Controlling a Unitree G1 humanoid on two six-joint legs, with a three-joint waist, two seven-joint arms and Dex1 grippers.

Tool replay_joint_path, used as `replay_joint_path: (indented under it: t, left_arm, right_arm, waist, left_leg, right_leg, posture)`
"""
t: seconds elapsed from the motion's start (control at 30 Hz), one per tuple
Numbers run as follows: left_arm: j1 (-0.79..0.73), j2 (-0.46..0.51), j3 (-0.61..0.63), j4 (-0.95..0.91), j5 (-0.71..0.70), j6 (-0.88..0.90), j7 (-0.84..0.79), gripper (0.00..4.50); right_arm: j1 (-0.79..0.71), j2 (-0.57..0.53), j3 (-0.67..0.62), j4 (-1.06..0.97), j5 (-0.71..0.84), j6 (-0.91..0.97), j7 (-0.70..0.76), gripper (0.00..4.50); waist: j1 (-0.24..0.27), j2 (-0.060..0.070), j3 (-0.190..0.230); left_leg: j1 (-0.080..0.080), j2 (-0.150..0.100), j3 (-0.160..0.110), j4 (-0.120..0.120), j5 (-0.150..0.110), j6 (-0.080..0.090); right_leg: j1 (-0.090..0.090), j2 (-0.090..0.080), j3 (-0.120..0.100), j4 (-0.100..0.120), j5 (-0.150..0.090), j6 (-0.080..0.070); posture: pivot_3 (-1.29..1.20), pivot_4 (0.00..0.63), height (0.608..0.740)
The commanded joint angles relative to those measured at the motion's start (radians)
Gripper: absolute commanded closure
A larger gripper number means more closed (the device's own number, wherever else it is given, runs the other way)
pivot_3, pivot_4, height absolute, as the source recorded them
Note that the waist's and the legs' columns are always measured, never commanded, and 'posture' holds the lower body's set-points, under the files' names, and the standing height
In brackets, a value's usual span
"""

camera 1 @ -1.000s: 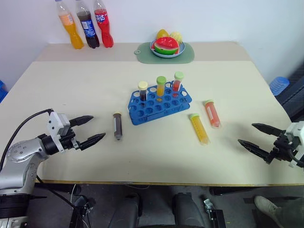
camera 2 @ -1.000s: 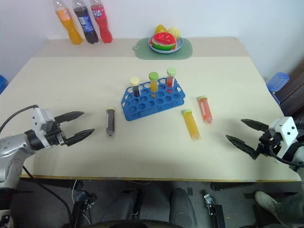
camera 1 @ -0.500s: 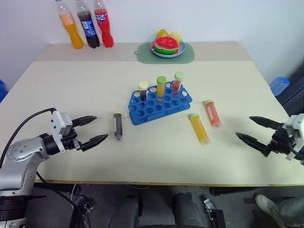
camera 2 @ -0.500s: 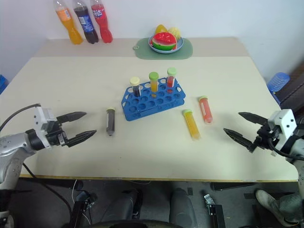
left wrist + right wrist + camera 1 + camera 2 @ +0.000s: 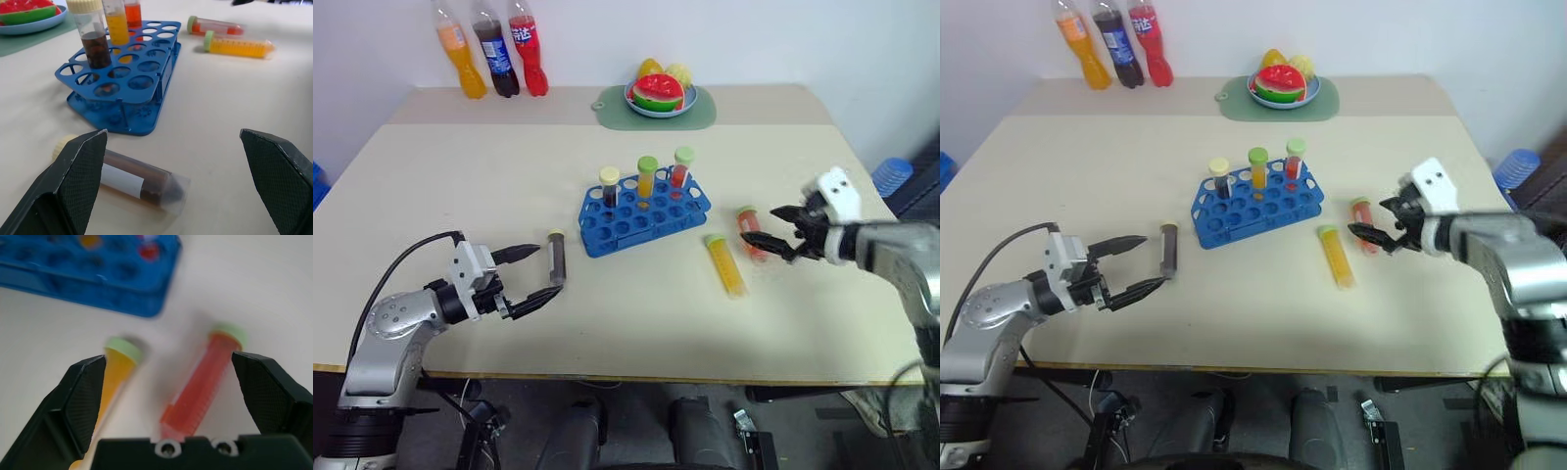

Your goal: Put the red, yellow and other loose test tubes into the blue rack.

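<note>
The blue rack (image 5: 644,212) stands mid-table with three capped tubes upright in its back row. Three loose test tubes lie flat on the table: a dark brown one (image 5: 555,258) to the rack's left, a yellow one (image 5: 724,264) and a red-orange one (image 5: 751,232) to its right. My left gripper (image 5: 546,271) is open, its fingers on either side of the brown tube's (image 5: 137,178) near end, not touching it. My right gripper (image 5: 761,227) is open and hovers over the red-orange tube (image 5: 203,382), with the yellow tube (image 5: 110,377) beside one finger.
Three soda bottles (image 5: 489,49) stand at the back left by the wall. A plate of fruit (image 5: 658,96) sits on a green mat (image 5: 700,116) at the back centre. A blue water jug is off the table's right side.
My right gripper has swung from the table's front right edge forward and left, to above the red-orange tube. My left gripper has moved right, up to the brown tube. Both stay open.
</note>
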Motion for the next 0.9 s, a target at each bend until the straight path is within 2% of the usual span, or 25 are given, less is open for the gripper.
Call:
replay_joint_path:
  t: [0.03, 0.27, 0.47, 0.57, 0.73, 0.77, 0.9]
  left_arm:
    - [-0.006, 0.004, -0.009, -0.032, 0.003, -0.024, -0.015, 0.02]
    - [-0.001, 0.01, -0.046, -0.088, -0.004, -0.007, -0.032, 0.02]
    - [0.004, 0.001, -0.071, -0.129, -0.021, 0.014, -0.042, 0.02]
    - [0.008, -0.003, -0.077, -0.136, -0.019, 0.016, -0.039, 0.0]
    - [0.024, -0.007, -0.083, -0.128, -0.009, -0.003, -0.038, 0.0]
    - [0.025, -0.009, -0.083, -0.127, -0.008, -0.005, -0.037, 0.0]
    - [0.021, -0.018, -0.085, -0.112, 0.0, -0.01, -0.031, 0.0]
  right_arm:
    - [-0.156, 0.011, 0.069, 0.136, -0.031, 0.129, 0.016, 0.0]
    - [-0.417, 0.129, 0.202, 0.499, -0.143, 0.205, 0.012, 0.0]
    - [-0.508, 0.202, 0.285, 0.718, -0.241, 0.143, 0.038, 0.0]
    - [-0.518, 0.223, 0.322, 0.778, -0.293, 0.1, 0.061, 0.88]
    - [-0.513, 0.22, 0.354, 0.788, -0.36, 0.007, 0.116, 3.34]
    - [-0.508, 0.216, 0.357, 0.786, -0.373, -0.018, 0.13, 3.63]
    - [-0.416, 0.145, 0.353, 0.69, -0.414, -0.211, 0.198, 3.63]
  waist:
    - [-0.001, 0.0, 0.0]
    - [-0.003, 0.0, 0.0]
    - [-0.005, 0.0, 0.0]
    - [-0.008, 0.0, 0.0]
    - [-0.01, 0.0, 0.0]
    - [-0.011, 0.0, 0.0]
    - [-0.008, 0.0, -0.001]
  left_leg:
    - [-0.001, 0.0, 0.0, 0.0, 0.0, 0.0]
    - [-0.012, -0.002, 0.0, 0.001, 0.001, -0.001]
    - [-0.012, -0.003, 0.0, 0.0, 0.001, -0.001]
    - [-0.012, -0.003, 0.0, 0.001, 0.001, -0.002]
    - [-0.011, -0.003, 0.0, 0.001, 0.001, -0.002]
    - [-0.011, -0.003, 0.0, 0.001, 0.001, -0.002]
    - [-0.011, -0.003, 0.0, 0.001, 0.002, -0.002]
  right_leg:
    - [-0.001, 0.0, 0.0, 0.0, 0.0, 0.0]
    - [-0.013, 0.0, 0.0, 0.002, 0.001, 0.0]
    - [-0.014, 0.0, 0.0, 0.002, 0.001, 0.0]
    - [-0.013, 0.001, 0.0, 0.003, 0.001, 0.0]
    - [-0.013, 0.002, 0.0, 0.003, 0.001, 0.0]
    - [-0.013, 0.002, 0.0, 0.003, 0.001, 0.0]
    - [-0.013, 0.002, -0.001, 0.003, 0.001, 0.0]
  posture:
    - [0.0, 0.15, 0.74]
    - [0.0, 0.15, 0.74]
    - [0.0, 0.15, 0.74]
    - [0.0, 0.15, 0.74]
    - [0.0, 0.15, 0.74]
    - [0.0, 0.15, 0.74]
    - [0.0, 0.15, 0.74]
